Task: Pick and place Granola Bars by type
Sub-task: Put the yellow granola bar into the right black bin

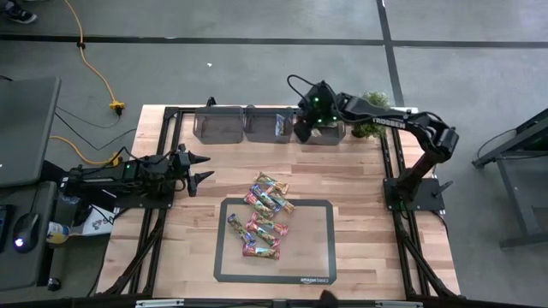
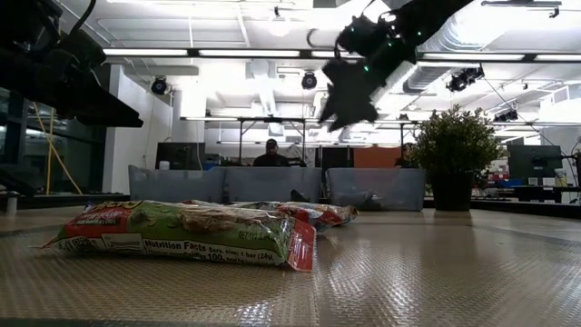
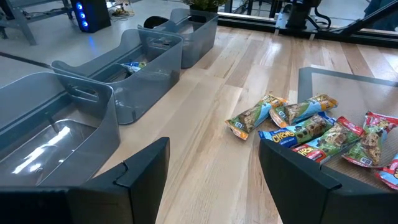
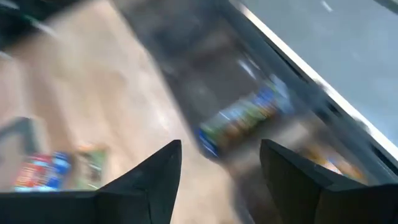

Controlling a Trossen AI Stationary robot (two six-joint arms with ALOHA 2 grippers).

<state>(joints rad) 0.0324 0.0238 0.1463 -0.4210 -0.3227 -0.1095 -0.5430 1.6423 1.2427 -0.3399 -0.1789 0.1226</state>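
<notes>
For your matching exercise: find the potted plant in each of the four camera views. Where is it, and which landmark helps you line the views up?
High view: potted plant at the table's far edge, just right of the right gripper.
Low view: right of centre, beside the rightmost bin.
Left wrist view: only its leaves show, behind the farthest bin.
Right wrist view: not in it.
Shared landmark: the row of three grey bins.

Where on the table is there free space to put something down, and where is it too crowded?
Free: the bare wood between the grey bins and the mat, and the mat's right half. Crowded: the mat's upper left, where the granola bars pile up, and the wood beside the open left gripper.
</notes>
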